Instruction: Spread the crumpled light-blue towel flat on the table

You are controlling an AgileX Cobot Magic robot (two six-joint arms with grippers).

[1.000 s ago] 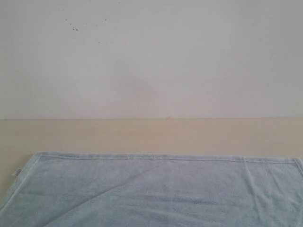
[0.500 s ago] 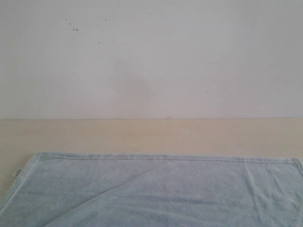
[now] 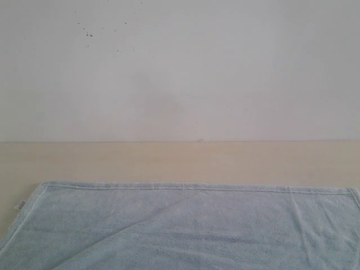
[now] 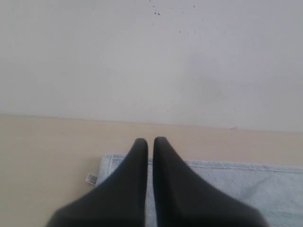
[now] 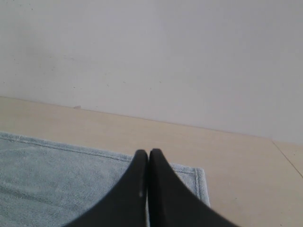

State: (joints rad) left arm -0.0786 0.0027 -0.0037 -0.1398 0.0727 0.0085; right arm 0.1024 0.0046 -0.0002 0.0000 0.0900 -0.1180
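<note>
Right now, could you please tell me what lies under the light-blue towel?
The towel rests on the beige table, whose bare surface shows beyond its far edge up to the white wall. Whatever lies directly beneath the cloth is covered and cannot be seen.

Bright, even, washed-out light (a faint shadow smudges the wall (image 3: 160,101)); everything looks slightly soft.

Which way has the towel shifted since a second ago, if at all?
No. The towel has not shifted: its far hem keeps the same gap from where table meets wall; left corner unchanged.
</note>
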